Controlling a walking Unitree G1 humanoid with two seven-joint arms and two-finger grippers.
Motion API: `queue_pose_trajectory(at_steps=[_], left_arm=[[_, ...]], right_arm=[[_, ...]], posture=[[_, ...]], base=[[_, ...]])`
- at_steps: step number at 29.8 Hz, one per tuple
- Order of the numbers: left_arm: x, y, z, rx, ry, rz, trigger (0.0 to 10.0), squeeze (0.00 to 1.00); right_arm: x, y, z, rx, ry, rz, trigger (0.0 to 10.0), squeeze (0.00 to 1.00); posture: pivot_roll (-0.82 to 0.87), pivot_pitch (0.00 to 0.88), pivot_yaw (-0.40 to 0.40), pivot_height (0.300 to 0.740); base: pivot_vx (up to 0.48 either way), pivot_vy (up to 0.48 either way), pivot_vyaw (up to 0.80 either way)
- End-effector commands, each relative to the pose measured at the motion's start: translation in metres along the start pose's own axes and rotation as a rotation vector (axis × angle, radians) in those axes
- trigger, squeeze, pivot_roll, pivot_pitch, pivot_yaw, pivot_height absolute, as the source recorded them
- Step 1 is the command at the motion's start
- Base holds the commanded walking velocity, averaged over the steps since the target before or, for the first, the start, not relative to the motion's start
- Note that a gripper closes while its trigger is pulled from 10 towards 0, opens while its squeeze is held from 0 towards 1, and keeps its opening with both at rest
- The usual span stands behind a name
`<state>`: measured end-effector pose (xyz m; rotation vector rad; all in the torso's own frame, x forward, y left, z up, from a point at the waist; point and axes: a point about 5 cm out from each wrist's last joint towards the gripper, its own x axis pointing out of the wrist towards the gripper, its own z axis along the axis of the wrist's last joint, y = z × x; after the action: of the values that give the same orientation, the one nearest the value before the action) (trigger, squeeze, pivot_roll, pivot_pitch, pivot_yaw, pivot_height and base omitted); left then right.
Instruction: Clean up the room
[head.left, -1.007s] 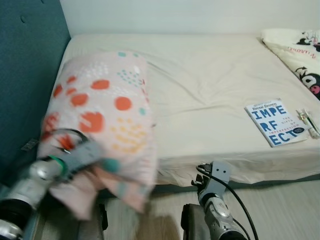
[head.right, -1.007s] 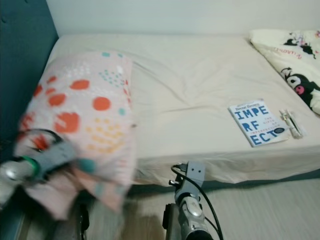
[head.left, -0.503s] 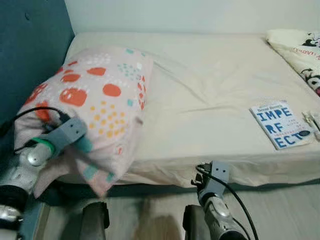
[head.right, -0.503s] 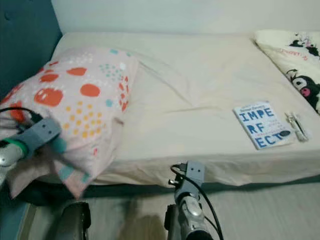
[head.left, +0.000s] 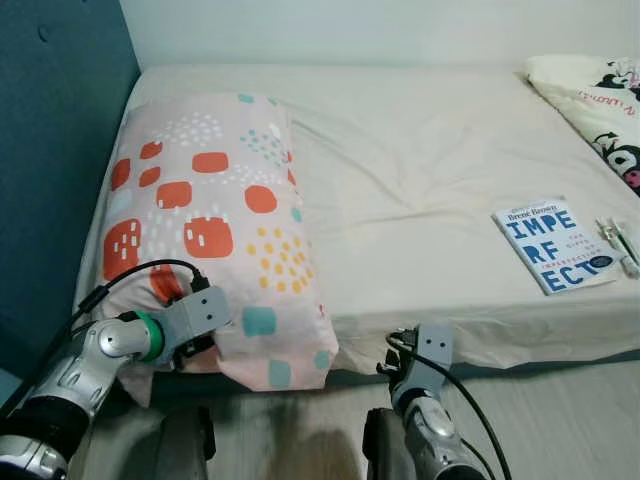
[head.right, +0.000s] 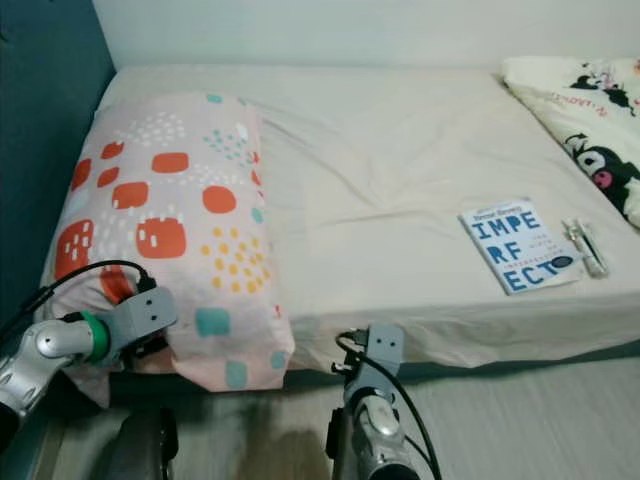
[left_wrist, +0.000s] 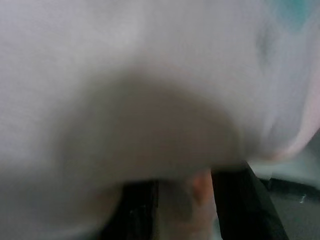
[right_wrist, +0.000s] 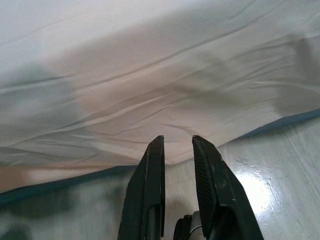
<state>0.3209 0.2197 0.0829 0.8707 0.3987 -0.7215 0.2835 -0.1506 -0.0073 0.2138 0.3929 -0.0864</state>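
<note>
**Pillow on bed, left tool at its near corner**

Bed (head.left: 420, 160), cream sheet, takes up most of the head views, edge to edge across the middle. Teal headboard (head.left: 50, 150) runs down the left side of frame; pale wood floor (head.left: 560, 410) along the bottom.

Pillow (head.left: 210, 230) – pink w/ orange, yellow & teal spots – lies lengthwise on the bed's left part, beside the headboard; its near end hangs slightly over the mattress edge at lower left of frame.

Patterned blanket (head.left: 595, 100), cream w/ black cartoon prints, upper right corner of frame, on the bed.

Left tool (head.left: 190, 345) at lower left, pressed against the pillow's near corner. In the left wrist view, black fingers (left_wrist: 245, 200) show w/ pink cloth between them, so it's clamped on the pillow fabric.

Right tool (right_wrist: 177, 165) low at bottom centre, in front of the mattress side, touching nothing; fingers a bit apart, sheet & floor seen between them.

Book (head.left: 550, 245), blue/white cover, flat on the bed at right of frame, near the mattress edge. Just beside it, at far right edge, a small pale item (head.left: 618, 245) – can't tell what.
</note>
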Motion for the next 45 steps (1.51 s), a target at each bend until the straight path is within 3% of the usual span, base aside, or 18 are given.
queue_pose_trajectory(at_steps=[1,6,10,15,19,23,24,27,28,29,30,31,34,35,39,41,43,45], left_arm=[[-0.003,0.012,-0.02,0.044,0.153,0.094,0.0,0.0],[-0.001,0.042,-0.01,0.124,0.197,0.332,0.0,0.0],[0.005,0.061,0.017,0.153,0.107,0.528,0.0,0.0],[0.023,0.058,0.052,0.119,-0.049,0.553,0.0,0.0],[0.041,0.036,0.076,0.026,-0.178,0.434,0.0,0.0],[0.041,0.041,0.079,0.097,-0.156,0.524,0.0,0.0],[0.033,0.058,0.074,0.215,-0.068,0.657,0.0,0.0],[0.021,0.077,0.071,0.257,-0.019,0.786,0.0,0.0],[0.018,0.081,0.072,0.264,-0.02,0.806,1.0,0.0],[0.017,0.084,0.073,0.27,-0.021,0.816,1.0,0.0],[0.017,0.083,0.074,0.282,-0.038,0.803,3.5,0.0],[0.018,0.08,0.076,0.293,-0.064,0.789,4.5,0.0],[0.019,0.078,0.077,0.298,-0.081,0.779,4.5,0.0],[0.025,0.063,0.079,0.236,-0.167,0.709,10.0,0.0],[0.032,0.047,0.081,0.148,-0.244,0.603,10.0,0.0],[0.041,0.024,0.082,0.058,-0.302,0.453,10.0,0.0],[0.043,0.018,0.082,0.04,-0.313,0.418,10.0,0.0],[0.045,0.0,0.072,-0.061,-0.313,0.274,10.0,0.0]], right_arm=[[-0.004,-0.002,-0.007,-0.009,0.015,-0.003,10.0,0.0],[-0.004,-0.003,-0.008,-0.011,0.013,-0.005,10.0,0.0],[-0.005,-0.005,-0.008,-0.012,0.006,-0.014,10.0,0.0],[-0.007,-0.007,-0.01,-0.011,0.0,-0.027,10.0,0.0],[-0.008,-0.008,-0.01,-0.011,-0.007,-0.038,10.0,0.0],[-0.008,-0.01,-0.009,-0.012,-0.009,-0.042,10.0,0.0],[-0.007,-0.009,-0.008,-0.016,-0.01,-0.036,10.0,0.0],[-0.007,-0.008,-0.008,-0.018,-0.01,-0.031,10.0,0.0],[-0.007,-0.008,-0.008,-0.017,-0.009,-0.03,10.0,0.0],[-0.007,-0.007,-0.008,-0.017,-0.008,-0.029,10.0,0.0],[-0.007,-0.006,-0.008,-0.017,-0.007,-0.027,10.0,0.0],[-0.007,-0.005,-0.009,-0.018,-0.005,-0.024,10.0,0.0],[-0.007,-0.004,-0.009,-0.019,-0.004,-0.022,10.0,0.0],[-0.005,-0.002,-0.007,-0.021,-0.006,-0.017,10.0,0.0],[-0.004,-0.001,-0.005,-0.022,-0.007,-0.014,10.0,0.0],[-0.003,-0.001,-0.004,-0.023,-0.005,-0.012,10.0,0.0],[-0.003,-0.001,-0.004,-0.024,-0.004,-0.011,10.0,0.0],[-0.003,0.0,-0.004,-0.023,-0.002,-0.007,10.0,0.0]], posture=[[0.06,0.05,0.019,0.541],[0.05,0.057,0.027,0.541],[0.04,0.062,0.036,0.541],[0.03,0.066,0.044,0.541],[0.02,0.069,0.061,0.541],[0.02,0.073,0.055,0.541],[0.02,0.071,0.056,0.541],[0.02,0.068,0.056,0.541],[0.02,0.062,0.053,0.541],[0.02,0.062,0.053,0.541],[0.03,0.06,0.05,0.541],[0.03,0.055,0.049,0.541],[0.03,0.055,0.049,0.541],[0.03,0.048,0.046,0.541],[0.03,0.044,0.044,0.541],[0.04,0.042,0.041,0.541],[0.04,0.042,0.041,0.541],[0.05,0.034,0.046,0.541]], base=[[0.0,0.0,0.0],[0.0,0.0,0.0],[0.0,0.0,0.0],[0.0,0.0,0.0],[0.0,0.0,0.0],[0.0,0.0,0.0],[0.0,0.0,0.0],[0.0,0.0,0.0],[0.0,0.0,0.0],[0.0,0.0,0.0],[0.0,0.0,0.0],[0.0,0.0,0.0],[0.0,0.0,0.0],[0.0,0.0,0.0],[0.0,0.0,0.0],[0.0,0.0,0.0],[0.0,0.0,0.0],[0.0,0.0,0.0]])
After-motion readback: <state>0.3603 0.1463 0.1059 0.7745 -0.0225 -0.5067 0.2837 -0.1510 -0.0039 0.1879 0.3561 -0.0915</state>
